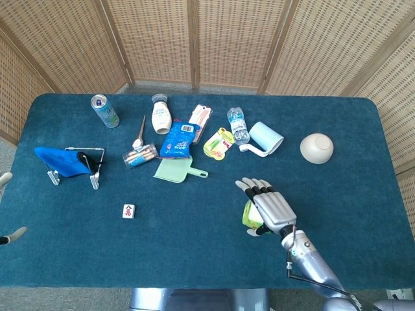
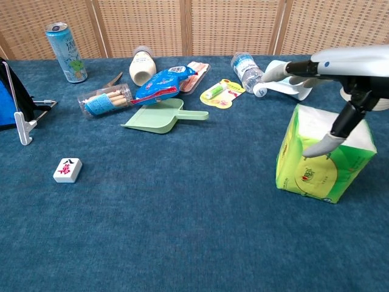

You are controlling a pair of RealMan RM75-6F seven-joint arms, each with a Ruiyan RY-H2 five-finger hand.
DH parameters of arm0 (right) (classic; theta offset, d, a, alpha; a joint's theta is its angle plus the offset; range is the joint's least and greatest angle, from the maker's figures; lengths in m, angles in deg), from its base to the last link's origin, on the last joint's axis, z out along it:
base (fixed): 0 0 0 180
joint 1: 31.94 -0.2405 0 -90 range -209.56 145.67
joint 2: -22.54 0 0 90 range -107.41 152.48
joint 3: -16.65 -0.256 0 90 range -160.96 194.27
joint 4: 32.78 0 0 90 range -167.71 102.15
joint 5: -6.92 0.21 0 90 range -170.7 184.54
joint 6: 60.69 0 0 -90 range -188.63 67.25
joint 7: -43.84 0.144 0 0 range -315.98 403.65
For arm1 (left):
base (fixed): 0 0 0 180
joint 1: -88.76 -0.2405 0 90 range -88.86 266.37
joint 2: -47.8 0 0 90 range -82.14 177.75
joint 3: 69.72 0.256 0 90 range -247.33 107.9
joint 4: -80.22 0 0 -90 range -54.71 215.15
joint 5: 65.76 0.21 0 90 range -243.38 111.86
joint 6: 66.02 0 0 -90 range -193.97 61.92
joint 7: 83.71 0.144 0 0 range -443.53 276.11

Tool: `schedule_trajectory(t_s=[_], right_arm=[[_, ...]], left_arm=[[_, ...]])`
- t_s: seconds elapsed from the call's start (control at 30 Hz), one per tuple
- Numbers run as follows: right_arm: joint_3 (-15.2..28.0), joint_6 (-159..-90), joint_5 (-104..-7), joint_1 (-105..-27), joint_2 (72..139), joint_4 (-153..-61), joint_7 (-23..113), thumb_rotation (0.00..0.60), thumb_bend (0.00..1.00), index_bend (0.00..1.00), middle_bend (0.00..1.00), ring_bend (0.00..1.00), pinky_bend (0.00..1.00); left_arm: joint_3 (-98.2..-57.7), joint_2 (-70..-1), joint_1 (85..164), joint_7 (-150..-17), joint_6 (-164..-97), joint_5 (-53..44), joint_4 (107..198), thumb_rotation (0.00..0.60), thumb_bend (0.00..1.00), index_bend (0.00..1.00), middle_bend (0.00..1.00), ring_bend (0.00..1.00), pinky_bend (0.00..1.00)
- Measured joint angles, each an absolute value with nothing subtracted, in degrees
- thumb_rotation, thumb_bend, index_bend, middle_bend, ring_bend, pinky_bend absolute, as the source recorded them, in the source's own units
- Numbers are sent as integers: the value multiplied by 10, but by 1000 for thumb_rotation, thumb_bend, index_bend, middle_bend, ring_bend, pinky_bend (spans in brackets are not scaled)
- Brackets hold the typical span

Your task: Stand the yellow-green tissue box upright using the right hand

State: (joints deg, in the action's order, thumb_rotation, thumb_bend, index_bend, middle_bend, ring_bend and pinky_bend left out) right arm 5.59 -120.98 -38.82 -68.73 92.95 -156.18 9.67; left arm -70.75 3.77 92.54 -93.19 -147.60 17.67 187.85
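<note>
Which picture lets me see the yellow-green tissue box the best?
The chest view. There the tissue box is big and close, showing its green printed side and white top, with the right hand hovering over it. In the head view the same hand covers most of the box, so only a small green edge peeks out.

Open blue cloth is seen on the near and left sides of the yellow-green tissue box [image 2: 319, 159], so approach there is not blocked. Behind the box, the light blue mug [image 2: 292, 79], the water bottle [image 2: 246, 71] and the white bowl [image 1: 316, 148] are placed. The green dustpan [image 2: 159, 118] lies well apart, to the left.
</note>
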Motion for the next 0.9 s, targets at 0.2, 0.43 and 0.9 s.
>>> schedule_trajectory(t_s=[0.2,0.43,0.9], right_arm=[[60,-1232,-354,-711,960,-1538,82,600,21,42,164,128,74],[81,-1260,-369,-715,985,-1512,67,600,171,257,318,295,291],[113,-1299,-430,-707,1003,-1504,55,600,307,454,483,488,468]], left_arm=[[-708,39,924,-942,-1478,178,1875,600,38,0,0,0,0],[-707,41,923,-949,-1480,181,1873,600,37,0,0,0,0],[-707,40,923,-949,-1480,184,1874,600,37,0,0,0,0]])
